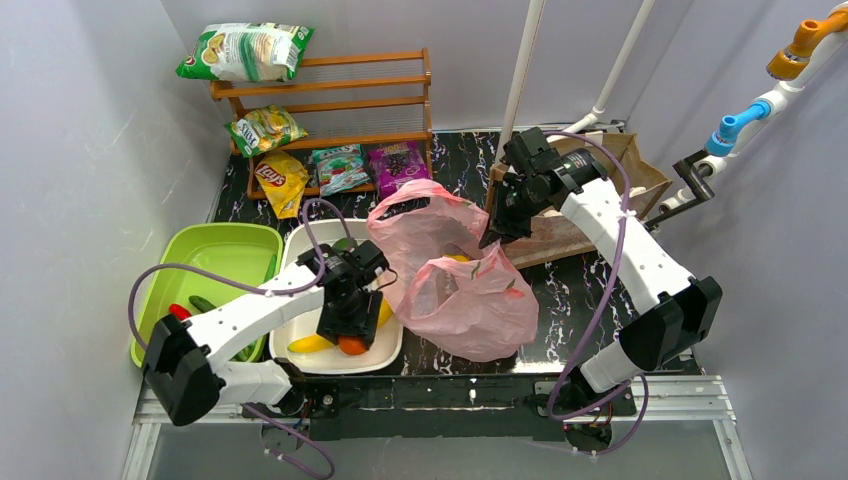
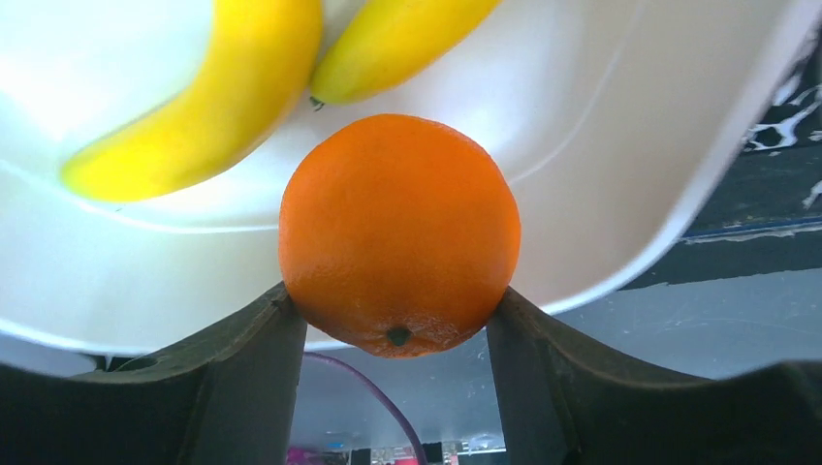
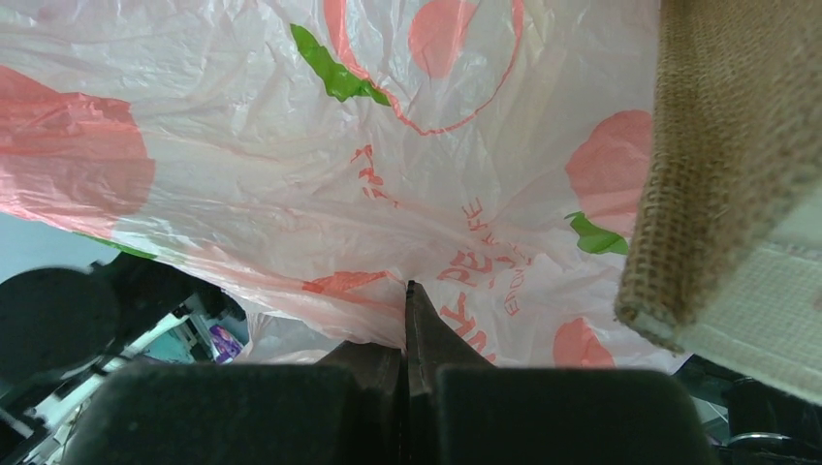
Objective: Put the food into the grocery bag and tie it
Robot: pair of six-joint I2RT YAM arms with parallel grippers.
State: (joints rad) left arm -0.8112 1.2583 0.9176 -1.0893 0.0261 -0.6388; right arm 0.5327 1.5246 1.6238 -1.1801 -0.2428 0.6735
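The left hand (image 2: pixel 397 308) has its two fingers (image 2: pixel 242 378) pressed against the sides of the orange (image 2: pixel 399 232), which fills the gap between them. Just beyond the hand, past the orange, two yellow bananas (image 2: pixel 208 102) lie in the white tub (image 2: pixel 630 145). Their ends are close to the orange, but I cannot tell if they touch it. The hand reaches down into the near end of this tub, and on the hand's left side a green tub (image 1: pixel 215 250) stands just beside the white one. The right hand (image 3: pixel 407 295) is pressed together on a fold of the pink grocery bag (image 3: pixel 291 174), so it is pinching the thin plastic. The bag spreads out ahead of this hand and stands open on the black marbled table (image 1: pixel 580 290), between the two hands. A bit of yellow shows at its opening. Very near this hand, on its right, is the edge of a brown woven bag (image 3: pixel 727 145).
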